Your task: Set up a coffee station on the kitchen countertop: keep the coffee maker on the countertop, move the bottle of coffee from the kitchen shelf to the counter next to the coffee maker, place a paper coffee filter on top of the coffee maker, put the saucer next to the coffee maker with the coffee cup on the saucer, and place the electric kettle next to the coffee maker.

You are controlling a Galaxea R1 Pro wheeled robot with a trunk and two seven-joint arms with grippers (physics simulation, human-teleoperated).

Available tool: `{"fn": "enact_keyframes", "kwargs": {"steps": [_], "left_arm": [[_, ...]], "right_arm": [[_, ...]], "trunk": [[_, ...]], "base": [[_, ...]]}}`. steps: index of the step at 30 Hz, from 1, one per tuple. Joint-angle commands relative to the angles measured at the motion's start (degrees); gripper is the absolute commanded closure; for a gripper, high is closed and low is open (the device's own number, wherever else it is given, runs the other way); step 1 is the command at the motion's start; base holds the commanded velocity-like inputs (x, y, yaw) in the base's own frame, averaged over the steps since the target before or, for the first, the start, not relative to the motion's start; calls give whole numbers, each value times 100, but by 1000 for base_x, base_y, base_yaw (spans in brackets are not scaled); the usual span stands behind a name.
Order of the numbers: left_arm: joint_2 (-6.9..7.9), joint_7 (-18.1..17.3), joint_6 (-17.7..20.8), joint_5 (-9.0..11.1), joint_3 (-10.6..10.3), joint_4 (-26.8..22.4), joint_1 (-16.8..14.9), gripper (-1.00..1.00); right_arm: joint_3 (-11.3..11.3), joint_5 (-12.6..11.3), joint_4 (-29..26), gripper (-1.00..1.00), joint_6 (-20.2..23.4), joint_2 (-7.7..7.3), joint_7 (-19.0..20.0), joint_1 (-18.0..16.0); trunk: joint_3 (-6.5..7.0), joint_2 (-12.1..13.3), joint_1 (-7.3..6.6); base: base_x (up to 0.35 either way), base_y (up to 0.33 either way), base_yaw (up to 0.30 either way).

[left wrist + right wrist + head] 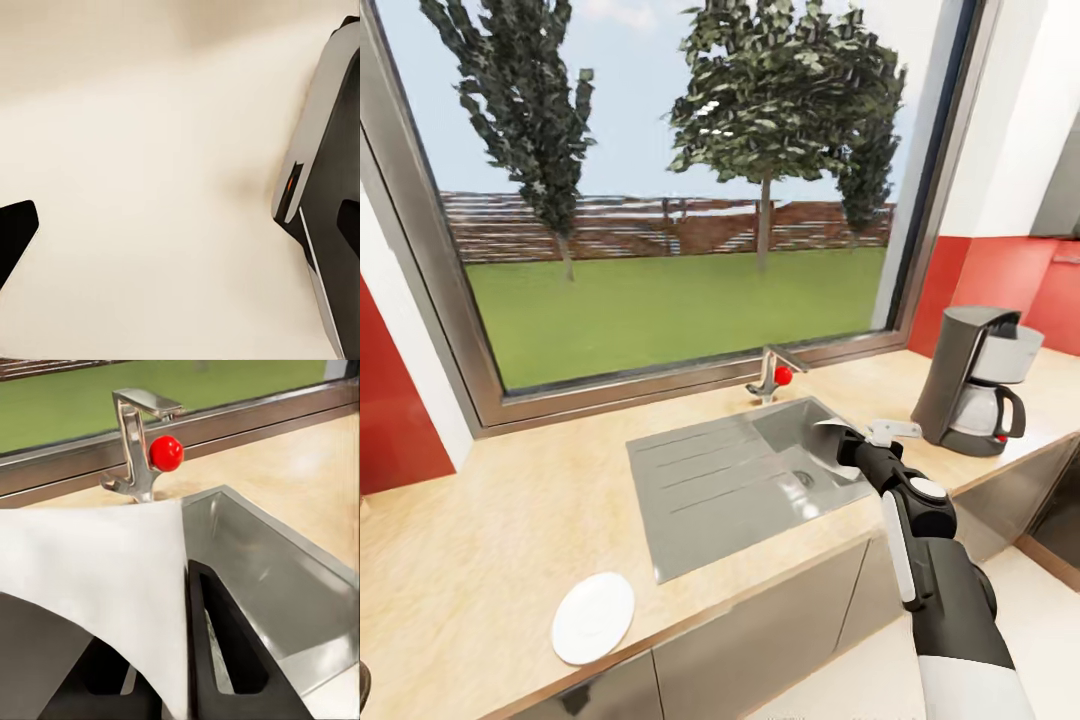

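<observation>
The black and grey coffee maker (972, 385) stands on the beige countertop (510, 500) at the right, beside the red wall. My right gripper (848, 443) hovers over the sink's basin, shut on a white paper coffee filter (828, 440). In the right wrist view the filter (105, 577) spreads across the dark fingers (225, 652). A white saucer (593, 617) lies near the counter's front edge at the left. My left gripper (182, 229) is open over a plain beige surface, with nothing between its dark fingertips (15, 236).
A steel sink (700, 480) with a drainboard is set into the counter under a large window. Its faucet (768, 375) has a red knob (166, 453). A grey-and-black body with an orange mark (322, 187) shows in the left wrist view.
</observation>
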Motion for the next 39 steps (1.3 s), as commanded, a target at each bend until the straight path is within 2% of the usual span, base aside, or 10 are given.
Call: {"fn": "enact_keyframes", "kwargs": {"steps": [1,25,29,33,34,36,39], "left_arm": [[-1,2,-14,17,28,-8,2,-100],[-10,0,-9,-6,25,-8,2,-100],[-17,0,31,-15,19,-8,2,-100],[-72,-197,193,-17,6,24,2,-100],[-93,-423,359,-22,-29,34,2,-100],[-103,-1025,848,-63,-246,37,2,-100],[-107,-1204,1025,-77,-333,30,2,-100]], "right_arm": [[-15,35,-6,100,28,7,45,-7],[-15,31,-6,100,28,8,48,-4],[-7,31,2,100,28,11,49,-6],[-6,31,3,100,28,11,47,-5],[-6,31,3,100,28,11,47,-5],[-6,31,3,100,28,11,48,-5],[-6,31,3,100,28,11,47,-4]], "trunk": [[-12,-12,4],[-12,-12,4],[-12,-12,4],[-12,-12,4],[-12,-12,4],[-12,-12,4],[-12,-12,4]], "base": [[0,0,-273],[0,0,-273],[0,-159,-273],[0,-270,-273],[0,-271,-273],[0,-272,-273],[-54,-272,-273]]}}
